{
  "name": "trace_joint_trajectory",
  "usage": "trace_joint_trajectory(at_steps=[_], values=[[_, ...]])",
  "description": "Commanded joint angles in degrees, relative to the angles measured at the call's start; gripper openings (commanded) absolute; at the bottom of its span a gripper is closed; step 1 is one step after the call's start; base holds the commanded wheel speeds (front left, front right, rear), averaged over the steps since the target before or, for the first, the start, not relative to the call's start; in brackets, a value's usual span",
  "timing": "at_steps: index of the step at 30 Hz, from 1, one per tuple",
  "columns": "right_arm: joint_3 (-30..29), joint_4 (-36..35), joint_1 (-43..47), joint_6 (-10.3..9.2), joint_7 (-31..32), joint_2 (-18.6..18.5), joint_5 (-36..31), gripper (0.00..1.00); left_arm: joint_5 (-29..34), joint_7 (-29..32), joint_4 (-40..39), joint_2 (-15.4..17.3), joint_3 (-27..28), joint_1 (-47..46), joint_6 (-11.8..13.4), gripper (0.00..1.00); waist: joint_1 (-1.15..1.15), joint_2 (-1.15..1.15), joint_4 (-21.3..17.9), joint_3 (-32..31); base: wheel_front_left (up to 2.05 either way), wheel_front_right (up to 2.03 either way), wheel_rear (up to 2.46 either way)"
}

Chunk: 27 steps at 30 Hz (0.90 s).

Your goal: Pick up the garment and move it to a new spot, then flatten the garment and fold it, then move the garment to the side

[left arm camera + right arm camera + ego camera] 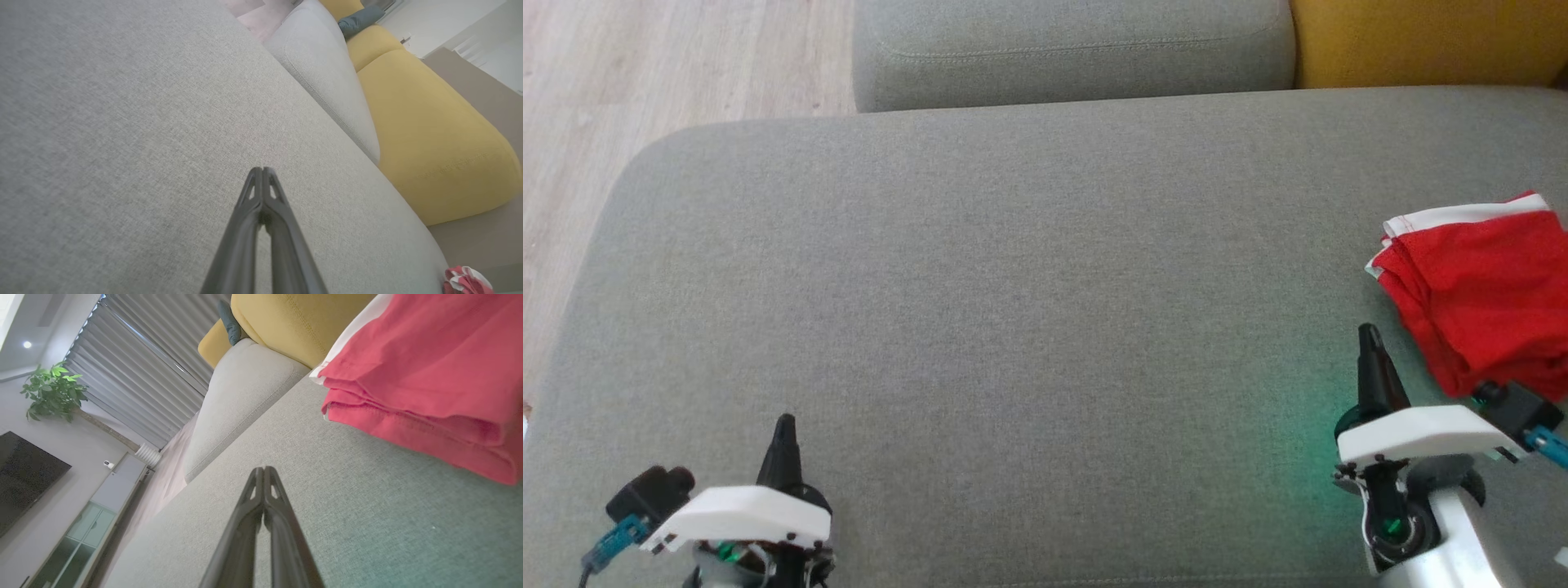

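left gripper (784,420) closed, empty, right gripper (1368,330) closed, empty — near folded red garment (1478,286), not touching

text: none readable | labels, brands: none legible on the garment (1478,286) or the grey sofa (1013,286) | numbers, signs: none readable
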Motion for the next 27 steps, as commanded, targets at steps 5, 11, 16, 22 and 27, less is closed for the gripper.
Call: trace_joint_trajectory(at_steps=[5, 11, 16, 22, 27], values=[[-0.4, -3.2, -0.5, 0.10, 1.1, -0.1, 4.4, 0.00, -4.1, 1.1, -2.5, 0.6, 2.1, -3.5, -0.8, 0.00, 0.00, 0.00, 0.0, -0.1, 0.00, 0.00, 0.00], [-1.1, -4.2, -0.1, 0.11, 2.1, -0.1, 8.3, 0.00, -7.8, 2.2, -2.8, 0.6, 2.7, -3.7, -1.4, 0.00, 0.00, 0.00, 0.1, -0.2, 0.00, 0.00, 0.00], [-1.6, -5.1, 0.3, 0.12, 3.0, 0.0, 11.6, 0.00, -11.0, 3.0, -3.1, 0.7, 3.2, -3.9, -1.9, 0.00, 0.00, 0.00, 0.1, -0.3, 0.00, 0.00, 0.00], [-2.3, -6.1, 0.8, 0.13, 4.0, 0.0, 15.5, 0.00, -14.7, 4.0, -3.4, 0.7, 3.9, -4.1, -2.5, 0.00, 0.00, 0.00, 0.2, -0.4, 0.00, 0.00, 0.00], [-2.9, -7.2, 1.2, 0.14, 4.9, 0.0, 19.4, 0.00, -18.5, 5.0, -3.8, 0.7, 4.5, -4.3, -3.1, 0.00, 0.00, 0.00, 0.3, -0.5, 0.00, 0.00, 0.00]])
